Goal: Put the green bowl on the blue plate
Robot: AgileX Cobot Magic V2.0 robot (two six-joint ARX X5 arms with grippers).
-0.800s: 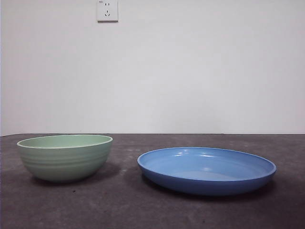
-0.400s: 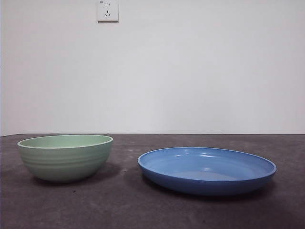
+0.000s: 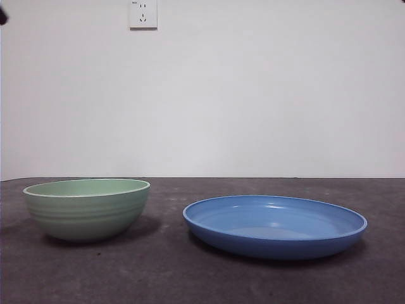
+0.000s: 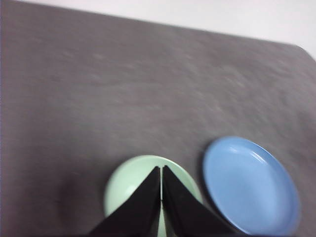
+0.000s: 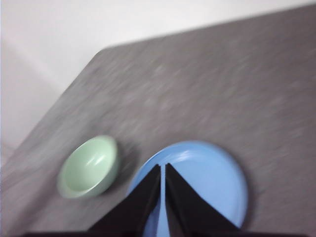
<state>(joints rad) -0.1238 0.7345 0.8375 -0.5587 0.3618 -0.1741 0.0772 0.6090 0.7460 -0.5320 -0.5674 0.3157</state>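
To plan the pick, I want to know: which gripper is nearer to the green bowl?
Left. The left gripper, jaws shut, is high above the green bowl. The right gripper, also shut, is above the blue plate, with the bowl off to one side.

You find no readable text, brand, number or sign in any view. The white wall socket [image 3: 142,14] carries a tiny dark mark at its top left corner, too small to read. The green bowl [image 3: 87,208] and blue plate [image 3: 274,226] show no lettering.
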